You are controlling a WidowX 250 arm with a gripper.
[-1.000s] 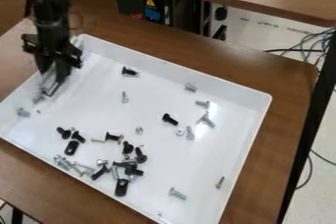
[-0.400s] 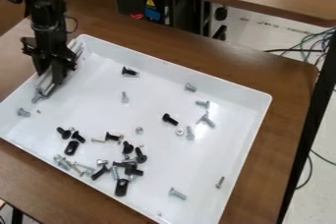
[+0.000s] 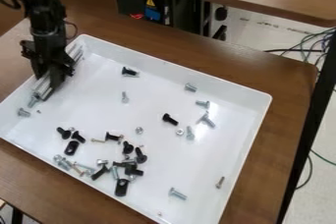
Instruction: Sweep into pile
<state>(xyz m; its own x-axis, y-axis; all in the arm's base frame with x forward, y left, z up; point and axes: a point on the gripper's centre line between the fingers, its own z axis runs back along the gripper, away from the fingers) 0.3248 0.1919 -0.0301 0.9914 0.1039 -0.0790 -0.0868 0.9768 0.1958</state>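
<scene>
While many screws, bolts and nuts lie scattered in the white tray [image 3: 181,68] on the worktop [image 3: 285,95], we judge the gathering to be only partly done. In the camera view we see the thickest cluster of hardware [image 3: 128,169] beside the tray's near edge, with a black plate [image 3: 122,187] among it and another black plate [image 3: 71,148] a little toward the left edge. We find strays well apart from it: a black screw [image 3: 129,71] toward the far edge, another black screw [image 3: 169,119] in the middle, a small screw [image 3: 220,182] by the right edge.

We take the step in hand to be a sweep along the left edge. The next move, as we judge it, calls for keeping the silvery bar [image 3: 43,88] low against the tray floor and pushing toward the near edge, so that the silver bolt [image 3: 32,102] at the bar's lower end and the short bolt [image 3: 23,113] beyond it join the cluster.

We see the arm hanging nearly upright over the left edge, close to the far left corner. Its end effector [image 3: 50,78] points down, clamped on the bar, which lies slanted along the left wall.
</scene>
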